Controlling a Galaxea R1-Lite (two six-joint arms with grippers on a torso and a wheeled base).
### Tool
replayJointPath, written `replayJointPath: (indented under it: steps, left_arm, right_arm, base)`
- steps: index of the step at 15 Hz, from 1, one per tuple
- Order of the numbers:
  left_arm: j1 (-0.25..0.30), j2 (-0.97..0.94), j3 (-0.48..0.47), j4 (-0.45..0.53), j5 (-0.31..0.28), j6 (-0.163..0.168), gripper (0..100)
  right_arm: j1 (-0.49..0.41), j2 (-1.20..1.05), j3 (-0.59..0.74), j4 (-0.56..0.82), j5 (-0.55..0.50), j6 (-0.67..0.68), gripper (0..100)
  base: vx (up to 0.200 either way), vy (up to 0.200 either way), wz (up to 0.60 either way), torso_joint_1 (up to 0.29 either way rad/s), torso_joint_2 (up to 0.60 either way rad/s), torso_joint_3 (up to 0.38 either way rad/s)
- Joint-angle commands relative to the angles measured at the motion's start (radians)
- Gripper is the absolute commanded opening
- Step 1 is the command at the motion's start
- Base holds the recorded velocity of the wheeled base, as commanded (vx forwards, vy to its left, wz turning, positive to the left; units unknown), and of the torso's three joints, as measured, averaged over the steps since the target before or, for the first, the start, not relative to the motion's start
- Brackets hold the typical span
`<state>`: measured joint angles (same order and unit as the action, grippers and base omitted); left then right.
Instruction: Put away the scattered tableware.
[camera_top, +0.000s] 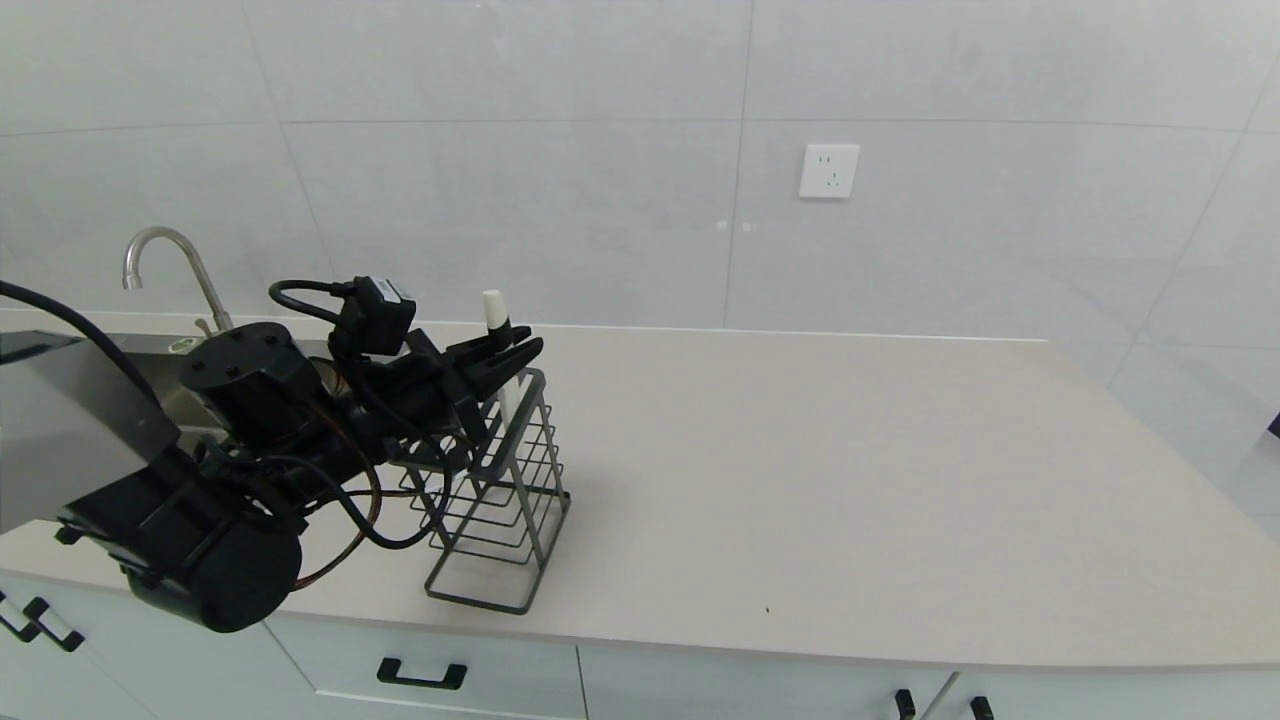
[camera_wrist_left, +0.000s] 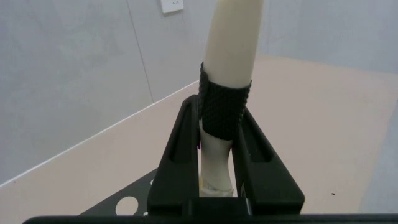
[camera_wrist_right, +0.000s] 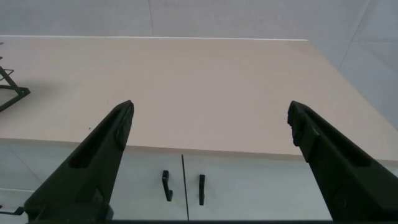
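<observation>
Needing a straight, upright drop into the wire rack on the counter before any release, head view: cream-handled utensil pinched by the left gripper at the rack's top; left wrist view: pale, round handle, black knurled band in the grip; right wrist view: right gripper spread wide over the counter's edge.
</observation>
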<state>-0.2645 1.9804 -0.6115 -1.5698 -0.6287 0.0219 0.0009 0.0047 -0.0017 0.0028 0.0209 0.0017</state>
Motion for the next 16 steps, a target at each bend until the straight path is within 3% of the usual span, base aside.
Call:
replayJointPath:
  steps: [1, 2, 12, 16]
  left_arm:
    - [0.001, 0.009, 0.007, -0.001, -0.002, 0.000, 0]
    - [0.002, 0.009, 0.010, -0.001, -0.002, 0.000, 100]
    - [0.011, -0.072, -0.007, -0.001, -0.009, 0.004, 100]
    - [0.033, -0.354, 0.150, -0.001, -0.008, 0.009, 100]
  right_arm:
    - [0.001, 0.001, 0.000, 0.000, 0.001, 0.000, 100]
    - [0.001, 0.001, 0.000, 0.000, 0.001, 0.000, 100]
    - [0.001, 0.001, 0.000, 0.000, 0.001, 0.000, 100]
    - [0.001, 0.001, 0.000, 0.000, 0.001, 0.000, 100]
  base:
    - [0.000, 0.000, 0.00, 0.000, 0.00, 0.000]
    - [0.000, 0.000, 0.00, 0.000, 0.00, 0.000]
    - [0.000, 0.000, 0.00, 0.000, 0.00, 0.000]
    - [0.000, 0.000, 0.00, 0.000, 0.00, 0.000]
